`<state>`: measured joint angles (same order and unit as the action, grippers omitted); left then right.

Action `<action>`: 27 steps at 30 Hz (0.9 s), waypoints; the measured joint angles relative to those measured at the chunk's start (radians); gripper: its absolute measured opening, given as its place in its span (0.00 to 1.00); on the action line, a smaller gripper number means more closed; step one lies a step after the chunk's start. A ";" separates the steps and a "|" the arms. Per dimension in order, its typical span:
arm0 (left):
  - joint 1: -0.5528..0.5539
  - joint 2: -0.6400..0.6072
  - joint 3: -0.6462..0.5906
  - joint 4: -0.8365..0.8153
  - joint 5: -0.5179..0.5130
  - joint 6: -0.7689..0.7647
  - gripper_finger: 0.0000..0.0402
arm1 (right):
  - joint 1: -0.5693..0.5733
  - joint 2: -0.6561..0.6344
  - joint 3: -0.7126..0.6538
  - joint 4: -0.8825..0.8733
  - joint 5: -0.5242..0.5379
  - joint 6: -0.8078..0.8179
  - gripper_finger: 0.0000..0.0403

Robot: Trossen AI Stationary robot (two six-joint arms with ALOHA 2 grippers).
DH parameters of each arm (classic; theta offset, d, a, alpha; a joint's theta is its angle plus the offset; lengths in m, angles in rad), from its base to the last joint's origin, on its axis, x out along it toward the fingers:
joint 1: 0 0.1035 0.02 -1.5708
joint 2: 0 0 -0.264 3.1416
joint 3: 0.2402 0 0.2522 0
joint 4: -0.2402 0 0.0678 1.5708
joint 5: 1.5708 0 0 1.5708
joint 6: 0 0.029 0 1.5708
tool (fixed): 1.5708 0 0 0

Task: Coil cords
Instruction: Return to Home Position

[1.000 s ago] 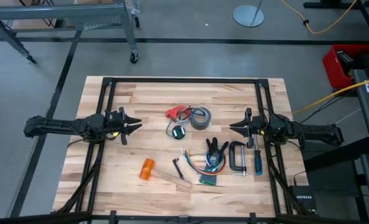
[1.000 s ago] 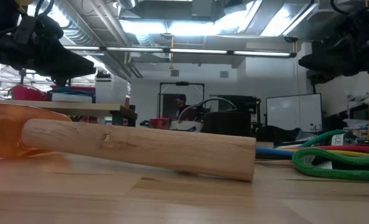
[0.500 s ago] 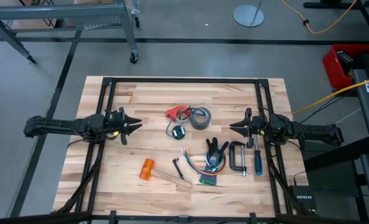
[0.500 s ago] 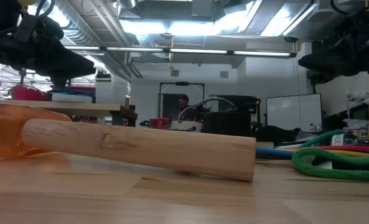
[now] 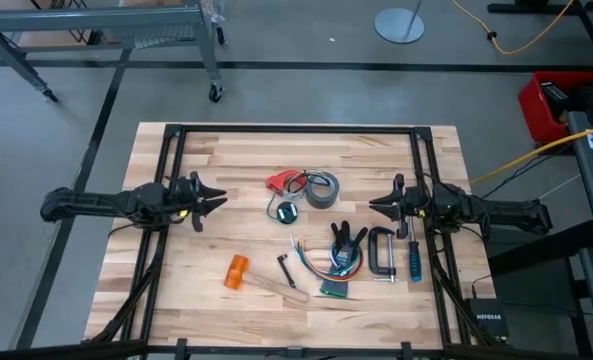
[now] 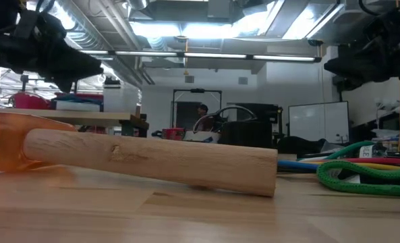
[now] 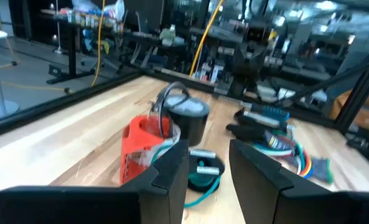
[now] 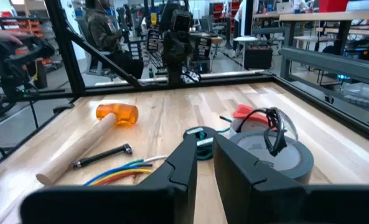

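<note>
Two dark cords lie mid-table. One ends in a red plastic piece (image 5: 278, 182) (image 7: 140, 146) and loops over the grey tape roll (image 5: 323, 189). The other joins a small round puck (image 5: 287, 212) (image 7: 203, 169) lying flat on the wood. My left gripper (image 5: 219, 203) (image 7: 208, 146) hovers level, left of them, open and pointing at them. From the right, my right gripper (image 5: 372, 206) (image 8: 206, 140) points level at them, open by a narrow gap. Neither holds anything.
Nearer the front edge lie a hammer with an orange head (image 5: 238, 272) and a wooden handle (image 6: 152, 158), a black hex key (image 5: 284, 268), a bundle of coloured wires (image 5: 316, 262), a C-clamp (image 5: 381, 252) and a blue screwdriver (image 5: 414, 255). A black frame (image 5: 296, 130) rims the table.
</note>
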<state>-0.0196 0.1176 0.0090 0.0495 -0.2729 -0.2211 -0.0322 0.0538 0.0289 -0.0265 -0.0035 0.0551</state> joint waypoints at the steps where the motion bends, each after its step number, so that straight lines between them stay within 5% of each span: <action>1: 0.000 -0.018 0.000 0.000 0.000 0.000 0.27 | 0.000 -0.005 -0.001 0.006 -0.001 0.000 0.14; 7: 0.000 -0.118 0.000 0.003 0.000 0.000 0.27 | 0.000 -0.052 -0.002 0.015 -0.006 0.000 0.14; 27: 0.000 -0.112 0.000 0.001 0.000 0.000 0.27 | 0.000 -0.052 -0.001 0.015 -0.010 0.000 0.14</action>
<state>-0.0196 0.0059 0.0086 0.0504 -0.2731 -0.2211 -0.0327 0.0021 0.0277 -0.0116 -0.0132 0.0547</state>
